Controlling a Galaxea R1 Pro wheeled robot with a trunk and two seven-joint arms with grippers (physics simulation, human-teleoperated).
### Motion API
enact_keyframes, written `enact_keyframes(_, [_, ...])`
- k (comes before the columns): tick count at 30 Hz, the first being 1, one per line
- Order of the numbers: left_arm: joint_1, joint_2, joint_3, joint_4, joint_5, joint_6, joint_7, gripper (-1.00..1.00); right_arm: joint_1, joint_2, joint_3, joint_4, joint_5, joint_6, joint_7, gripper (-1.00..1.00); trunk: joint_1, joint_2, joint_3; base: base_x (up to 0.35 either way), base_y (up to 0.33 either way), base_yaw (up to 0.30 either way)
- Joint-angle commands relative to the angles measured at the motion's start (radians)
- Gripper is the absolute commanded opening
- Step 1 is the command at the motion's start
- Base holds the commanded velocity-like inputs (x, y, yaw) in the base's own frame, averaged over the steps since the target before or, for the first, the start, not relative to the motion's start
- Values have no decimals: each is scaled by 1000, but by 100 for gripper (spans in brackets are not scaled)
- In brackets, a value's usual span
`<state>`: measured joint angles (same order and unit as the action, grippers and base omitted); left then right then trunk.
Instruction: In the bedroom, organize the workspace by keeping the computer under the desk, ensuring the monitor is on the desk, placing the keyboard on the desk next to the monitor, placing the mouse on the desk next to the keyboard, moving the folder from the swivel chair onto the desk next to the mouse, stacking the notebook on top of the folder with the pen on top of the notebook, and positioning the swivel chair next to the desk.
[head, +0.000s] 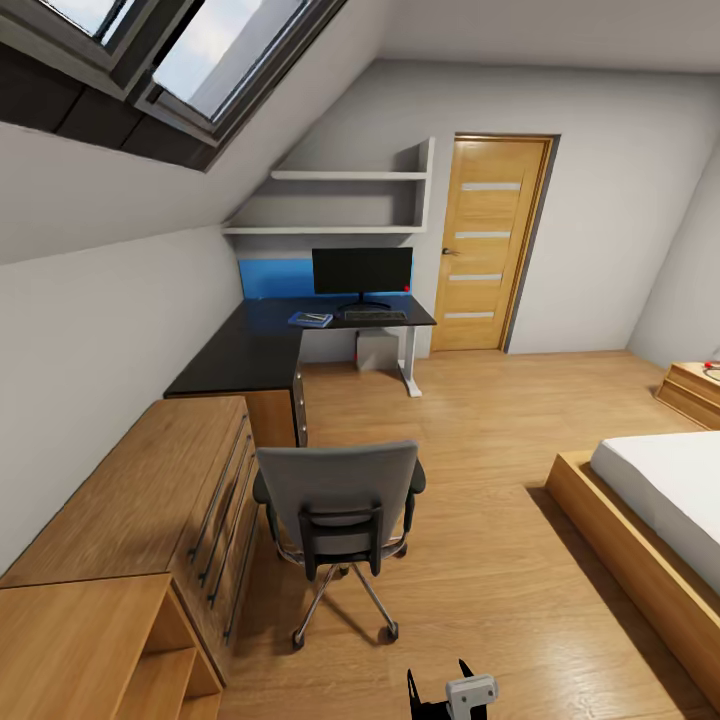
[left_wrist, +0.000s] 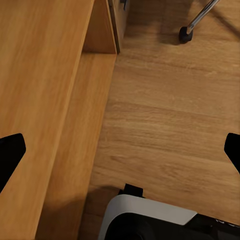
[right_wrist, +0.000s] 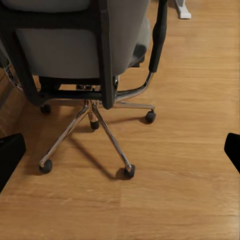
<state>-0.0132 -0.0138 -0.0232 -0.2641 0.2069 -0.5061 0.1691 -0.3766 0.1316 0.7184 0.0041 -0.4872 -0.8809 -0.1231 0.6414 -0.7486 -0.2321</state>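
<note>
Between robot and desk (head: 250, 350), swivel chair (head: 340, 505) is blocking the floor beside cabinet (head: 140, 500); both grippers gaping wide, gripping nothing.

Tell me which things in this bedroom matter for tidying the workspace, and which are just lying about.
For the job: desk, monitor, keyboard, swivel chair, computer under the desk.

Just there: bed, door, wall shelves, light-wood cabinet.

Left gripper (left_wrist: 120, 147): jaws spread wide, black fingertips (left_wrist: 11, 152) at frame edges, aimed down. Right gripper (right_wrist: 120, 150): likewise wide apart, angled downward and forward, holding nothing.
</note>
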Motion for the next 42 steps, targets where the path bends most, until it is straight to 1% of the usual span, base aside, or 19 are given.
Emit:
enact_keyframes(1, [-1,0,-3,0,5,-3,3,100,0,0,9,0,1,-1,-10,100,4,-8,-5,0,0,0])
enact_keyframes(42, [-1,0,-3,0,5,-3,3,100,-1,1,9,0,1,-1,-11,100,161,-295,-133,0,0,0])
